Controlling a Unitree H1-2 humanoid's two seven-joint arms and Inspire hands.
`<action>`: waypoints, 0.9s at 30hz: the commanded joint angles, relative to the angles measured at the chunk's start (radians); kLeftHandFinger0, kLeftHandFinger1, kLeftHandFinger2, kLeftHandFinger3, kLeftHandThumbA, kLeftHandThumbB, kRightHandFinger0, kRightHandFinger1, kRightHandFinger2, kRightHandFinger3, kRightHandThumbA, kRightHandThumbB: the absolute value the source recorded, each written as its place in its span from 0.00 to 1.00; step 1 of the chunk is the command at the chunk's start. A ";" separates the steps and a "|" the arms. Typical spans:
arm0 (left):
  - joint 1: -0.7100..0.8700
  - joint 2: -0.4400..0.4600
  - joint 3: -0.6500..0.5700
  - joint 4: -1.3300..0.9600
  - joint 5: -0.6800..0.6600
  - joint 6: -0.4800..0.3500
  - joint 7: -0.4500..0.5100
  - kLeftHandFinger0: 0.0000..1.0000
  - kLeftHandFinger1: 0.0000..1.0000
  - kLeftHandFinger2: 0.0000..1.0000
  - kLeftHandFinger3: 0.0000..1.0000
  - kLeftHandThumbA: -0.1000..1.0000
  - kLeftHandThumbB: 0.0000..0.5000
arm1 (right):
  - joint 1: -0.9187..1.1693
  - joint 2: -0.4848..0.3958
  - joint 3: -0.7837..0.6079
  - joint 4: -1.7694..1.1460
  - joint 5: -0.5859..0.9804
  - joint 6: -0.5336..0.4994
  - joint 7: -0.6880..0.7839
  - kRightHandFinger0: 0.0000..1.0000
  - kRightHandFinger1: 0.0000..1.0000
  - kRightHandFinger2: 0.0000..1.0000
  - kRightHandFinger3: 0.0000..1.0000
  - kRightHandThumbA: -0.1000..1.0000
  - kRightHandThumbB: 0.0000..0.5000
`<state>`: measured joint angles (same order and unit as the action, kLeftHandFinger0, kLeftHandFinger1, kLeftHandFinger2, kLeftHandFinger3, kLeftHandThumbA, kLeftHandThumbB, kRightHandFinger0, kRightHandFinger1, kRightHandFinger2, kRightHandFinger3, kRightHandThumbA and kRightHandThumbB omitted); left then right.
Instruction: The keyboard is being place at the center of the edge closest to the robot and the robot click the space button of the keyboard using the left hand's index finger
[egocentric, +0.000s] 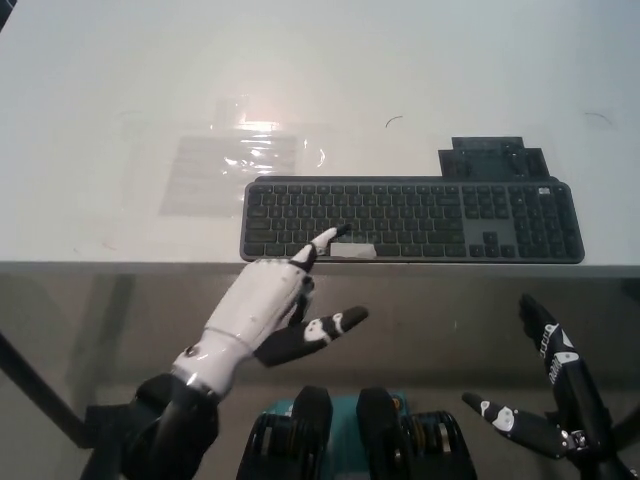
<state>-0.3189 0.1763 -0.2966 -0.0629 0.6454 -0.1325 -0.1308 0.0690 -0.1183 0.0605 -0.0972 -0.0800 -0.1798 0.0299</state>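
1. The keyboard (412, 220) is lying flat on the white table (90, 70), toward 3 o'clock of the picture's middle, with its front just beside the table's near edge.
2. Its long axis is running from 9 o'clock to 3 o'clock, parallel to that edge. The number pad is sitting at the 3 o'clock end, and the space row is facing 6 o'clock.
3. A white strip is marking the space bar (352, 250) in the front row.
4. The left hand (265, 310) is pointing toward 1 o'clock and holding nothing: the index finger (325, 238) is stretched out, the thumb is sticking out to the side, and the other fingers are curling under.
5. The fingertip is lying over the front key rows just at 12 o'clock of the white strip; I cannot tell whether it is touching the keys.
6. The right hand (545, 385) is resting low at 5 o'clock, below the table edge, with its fingers spread and nothing in it.
7. A dark flat panel (492, 160) is butting against the keyboard's back edge at 12 o'clock of the number pad.
8. A clear plastic sheet (235, 165) is lying at 10 o'clock of the keyboard, near its corner.
9. Bare tabletop is stretching widely toward 12 o'clock and 9 o'clock.
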 joint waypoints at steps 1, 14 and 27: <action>-0.061 -0.018 -0.022 0.057 0.088 -0.013 0.069 0.00 0.00 0.06 1.00 1.00 0.68 | -0.023 -0.010 0.004 -0.030 -0.013 -0.040 0.013 1.00 1.00 1.00 1.00 1.00 0.55; -0.151 -0.034 -0.052 0.252 0.121 0.012 0.091 0.00 0.01 0.09 1.00 1.00 0.70 | -0.034 -0.011 0.000 -0.033 -0.005 -0.038 0.016 1.00 1.00 1.00 1.00 1.00 0.59; -0.185 -0.027 -0.049 0.377 0.123 0.014 0.126 0.00 0.00 0.13 1.00 1.00 0.69 | -0.035 -0.011 -0.004 -0.046 -0.008 -0.025 0.022 1.00 1.00 1.00 1.00 1.00 0.60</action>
<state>-0.4670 0.1477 -0.3454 0.3051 0.7564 -0.1236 -0.0563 0.0494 -0.1191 0.0604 -0.1042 -0.0822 -0.1796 0.0445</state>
